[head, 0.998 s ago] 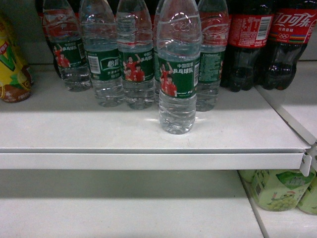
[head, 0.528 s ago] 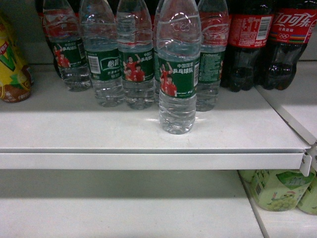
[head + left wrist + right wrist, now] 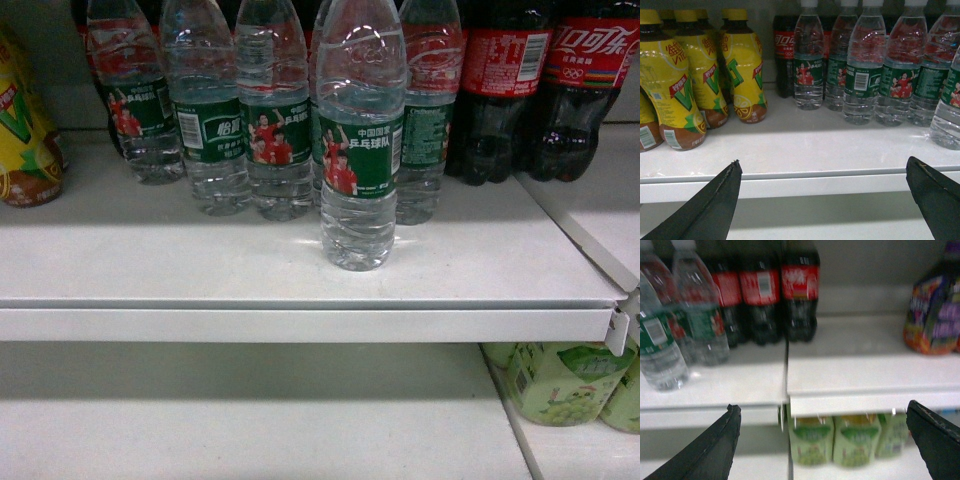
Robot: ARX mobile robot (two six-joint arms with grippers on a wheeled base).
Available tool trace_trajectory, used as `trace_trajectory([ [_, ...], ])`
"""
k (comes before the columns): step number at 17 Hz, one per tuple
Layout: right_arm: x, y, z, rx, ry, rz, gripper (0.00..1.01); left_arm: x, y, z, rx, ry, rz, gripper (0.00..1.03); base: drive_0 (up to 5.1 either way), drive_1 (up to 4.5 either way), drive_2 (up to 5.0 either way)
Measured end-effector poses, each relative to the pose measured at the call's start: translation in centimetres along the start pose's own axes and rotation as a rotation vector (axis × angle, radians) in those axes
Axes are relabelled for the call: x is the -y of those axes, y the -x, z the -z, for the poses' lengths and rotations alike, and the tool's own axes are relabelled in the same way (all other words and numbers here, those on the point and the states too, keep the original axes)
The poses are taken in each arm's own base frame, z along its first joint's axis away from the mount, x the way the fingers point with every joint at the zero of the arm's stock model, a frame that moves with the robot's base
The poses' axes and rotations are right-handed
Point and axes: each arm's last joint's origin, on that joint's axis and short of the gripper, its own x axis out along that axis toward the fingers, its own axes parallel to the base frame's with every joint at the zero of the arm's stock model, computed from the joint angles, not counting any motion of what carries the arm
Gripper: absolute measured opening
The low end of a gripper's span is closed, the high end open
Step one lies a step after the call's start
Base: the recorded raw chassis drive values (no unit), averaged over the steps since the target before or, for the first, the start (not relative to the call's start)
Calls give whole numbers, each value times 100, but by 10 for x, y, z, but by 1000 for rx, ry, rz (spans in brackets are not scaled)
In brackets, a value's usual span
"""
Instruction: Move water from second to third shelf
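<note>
left gripper (image 3: 822, 172) wide; water (image 3: 360, 140) label green.

Water bottle (image 3: 360, 140) at shelf front edge: clear ribbed plastic, glossy, w/ highlights on shoulder; green wrap label looks like smooth printed film. Shelf (image 3: 200, 260): white painted metal by the look, matt, faint sheen near bottle base. Cola bottles (image 3: 505, 80) at back right corner: dark glossy plastic, red film labels. Yellow drink bottles (image 3: 675, 85) at left edge: shiny shrink wrap. My fingers (image 3: 705, 210): matt black, slightly rough edges. Green packs (image 3: 555, 380) on lower shelf: material unclear.
</note>
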Motion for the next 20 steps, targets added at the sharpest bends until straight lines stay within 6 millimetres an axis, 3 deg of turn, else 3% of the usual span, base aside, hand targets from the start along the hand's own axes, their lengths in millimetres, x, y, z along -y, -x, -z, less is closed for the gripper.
trace_trajectory([
  [2,5,-7,-6,-96,-44,33,98,0,0,0,0,0,0,98,0,0,0],
  [6,16,-16,-60,50,-44,37,98,0,0,0,0,0,0,98,0,0,0],
  [10,24,-36,-94,84,-36,26,98,0,0,0,0,0,0,98,0,0,0],
  [13,6,-47,-89,69,-26,-67,98,0,0,0,0,0,0,98,0,0,0],
  [17,-28,-88,-67,17,5,-201,98,0,0,0,0,0,0,98,0,0,0],
  [20,-54,-108,-59,-5,21,-302,98,0,0,0,0,0,0,98,0,0,0],
])
